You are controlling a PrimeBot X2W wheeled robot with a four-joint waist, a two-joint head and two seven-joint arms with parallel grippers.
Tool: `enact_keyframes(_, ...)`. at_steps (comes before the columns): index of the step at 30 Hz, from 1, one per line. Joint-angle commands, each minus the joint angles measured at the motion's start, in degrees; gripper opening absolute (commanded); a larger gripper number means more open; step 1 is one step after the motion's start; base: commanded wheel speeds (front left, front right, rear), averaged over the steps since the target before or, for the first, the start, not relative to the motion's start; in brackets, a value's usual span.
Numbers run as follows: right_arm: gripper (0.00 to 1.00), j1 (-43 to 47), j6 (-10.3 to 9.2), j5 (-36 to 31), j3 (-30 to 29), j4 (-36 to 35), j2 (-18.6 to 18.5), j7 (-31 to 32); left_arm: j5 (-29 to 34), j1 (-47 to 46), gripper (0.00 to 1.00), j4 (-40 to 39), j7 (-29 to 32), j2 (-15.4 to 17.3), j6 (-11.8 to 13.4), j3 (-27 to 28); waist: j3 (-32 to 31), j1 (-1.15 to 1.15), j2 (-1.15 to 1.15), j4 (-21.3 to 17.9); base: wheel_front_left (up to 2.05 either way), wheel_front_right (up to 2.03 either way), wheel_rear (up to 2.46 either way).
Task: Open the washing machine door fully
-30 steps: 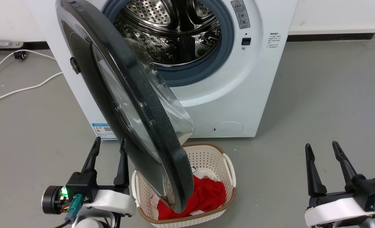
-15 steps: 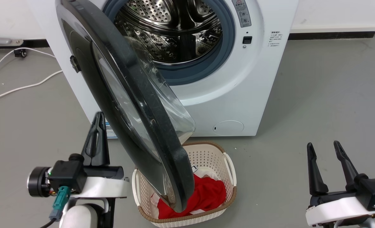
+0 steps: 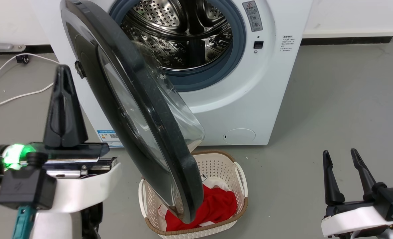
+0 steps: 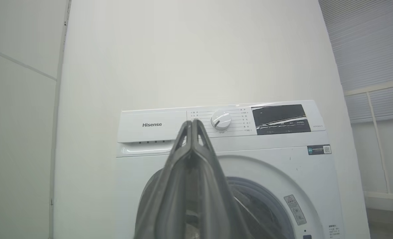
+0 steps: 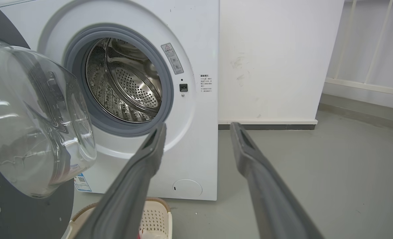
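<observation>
My left gripper [image 3: 63, 71], its 2 fingers pressed together, points up left of the partly open washing machine door [image 3: 143, 116]; my right gripper [image 3: 340, 153] sits low, fingers apart, holding nothing.

I see a smooth grey concrete floor [image 3: 332, 99] carrying a white front-loading washing machine [image 3: 249, 99] set against the wall. Just before it stands a cream perforated plastic laundry basket with a brown woven rim [image 3: 216, 167]. Thin white cables [image 3: 17, 97] trail across the floor on my left.
</observation>
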Motion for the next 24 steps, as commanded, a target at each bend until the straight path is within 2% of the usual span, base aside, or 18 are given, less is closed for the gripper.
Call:
enact_keyframes(1, 1.00, -0.13, -0.04, -0.01, -0.05, -0.13, 0.17, 0.19, 0.30, -0.59, 0.00, -0.65, -0.13, 0.28, 0.12, -0.06, 0.03, 0.00, 0.00, -0.05, 0.00, 0.00, 0.00)
enact_keyframes(5, 1.00, -0.12, -0.04, 0.24, -0.03, -0.22, 0.17, 0.20, 1.00, -2.10, 0.00, -6.06, -0.13, 0.46, -0.31, -1.09, 0.12, 0.00, 0.00, -0.34, 0.00, 0.00, 0.00)
enact_keyframes(10, 1.00, 0.02, -0.04, 0.67, 0.00, 0.00, 0.17, 0.36, -0.09, -1.74, 0.00, -9.21, -0.12, 0.30, -2.09, -5.67, 0.17, 0.00, 0.00, -0.74, 0.00, 0.00, 0.00)
enact_keyframes(16, 1.00, 0.06, -0.04, 0.93, 0.05, 0.12, 0.18, 0.45, -2.61, 1.08, 0.00, -7.57, 0.70, 0.05, -4.80, -15.17, 0.25, 0.00, 0.00, -1.00, 0.00, 0.00, 0.00)
enact_keyframes(24, 1.00, 0.17, -0.04, 1.43, 0.16, 0.26, 0.17, 0.68, -5.56, 6.45, 0.00, -4.57, 5.39, 0.38, -5.89, -23.29, 0.62, 0.00, 0.00, -1.04, 0.00, 0.00, 0.00)
